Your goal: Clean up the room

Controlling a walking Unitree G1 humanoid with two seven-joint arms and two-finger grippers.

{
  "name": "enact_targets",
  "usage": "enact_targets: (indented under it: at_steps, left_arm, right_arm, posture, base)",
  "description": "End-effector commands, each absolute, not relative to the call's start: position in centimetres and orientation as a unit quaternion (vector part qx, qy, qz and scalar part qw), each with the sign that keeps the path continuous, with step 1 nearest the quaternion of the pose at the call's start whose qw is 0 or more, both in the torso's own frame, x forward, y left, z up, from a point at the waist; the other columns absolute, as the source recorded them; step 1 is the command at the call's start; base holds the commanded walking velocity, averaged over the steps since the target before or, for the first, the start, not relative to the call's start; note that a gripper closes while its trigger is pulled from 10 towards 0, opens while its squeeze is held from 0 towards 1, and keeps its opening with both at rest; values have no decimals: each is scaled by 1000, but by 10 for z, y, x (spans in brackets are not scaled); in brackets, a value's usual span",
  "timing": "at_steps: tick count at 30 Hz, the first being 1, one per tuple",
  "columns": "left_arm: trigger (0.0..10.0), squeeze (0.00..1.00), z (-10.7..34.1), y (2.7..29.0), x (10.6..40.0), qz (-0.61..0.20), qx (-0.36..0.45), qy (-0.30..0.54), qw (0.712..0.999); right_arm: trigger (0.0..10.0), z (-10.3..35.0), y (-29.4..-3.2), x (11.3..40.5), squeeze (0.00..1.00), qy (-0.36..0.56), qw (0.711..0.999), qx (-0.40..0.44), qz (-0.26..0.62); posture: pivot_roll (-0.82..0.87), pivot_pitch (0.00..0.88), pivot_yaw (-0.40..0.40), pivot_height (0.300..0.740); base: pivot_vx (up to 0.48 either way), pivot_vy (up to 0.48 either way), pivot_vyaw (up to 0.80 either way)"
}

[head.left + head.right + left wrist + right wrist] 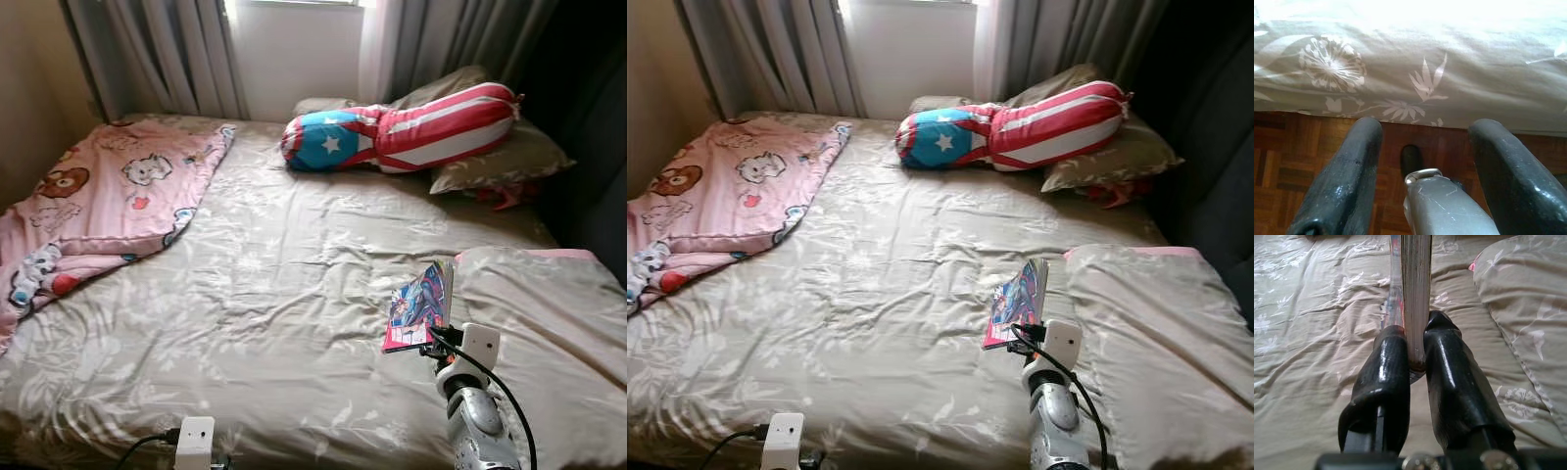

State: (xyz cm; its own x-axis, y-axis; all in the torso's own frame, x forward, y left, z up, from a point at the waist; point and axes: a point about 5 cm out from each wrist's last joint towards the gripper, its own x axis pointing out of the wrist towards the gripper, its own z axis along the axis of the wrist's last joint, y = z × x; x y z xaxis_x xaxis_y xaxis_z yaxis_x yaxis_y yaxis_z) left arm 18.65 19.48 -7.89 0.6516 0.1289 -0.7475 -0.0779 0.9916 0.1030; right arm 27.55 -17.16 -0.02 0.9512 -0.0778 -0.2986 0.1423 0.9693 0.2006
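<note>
1. The left gripper point(1420, 171) hangs low at the foot edge of the bed point(274, 294), pointing down at the wood floor point(1283, 156); its fingers point(1347, 176) are spread wide and hold nothing.
2. A pink blanket point(98, 196) lies on the bed's far left corner.
3. A star-and-stripe bolster point(402, 127) lies across the bed's head, on a pillow point(509, 157).
4. The book point(421, 305) stands on edge above the bed's right side, its long axis running toward the head.
5. The right gripper point(1418, 367) is clamped on the book's near end, its arm reaching forward over the bed.
</note>
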Motion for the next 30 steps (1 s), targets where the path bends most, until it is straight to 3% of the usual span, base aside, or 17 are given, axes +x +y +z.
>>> enact_targets:
  at_steps: [1,30]
  left_arm:
    - [10000,0,-79,201,184,64,32,417,906]
    - [10000,0,-81,198,181,52,39,424,903]
  right_arm:
    - [10000,10,-166,284,0,118,985,114,-45]
    - [10000,8,-165,283,0,124,985,111,-47]
  posture:
    - [-13,0,-58,740]
    - [-13,0,-57,740]
  base:
    - [0,0,0]
    - [0,-40,0]
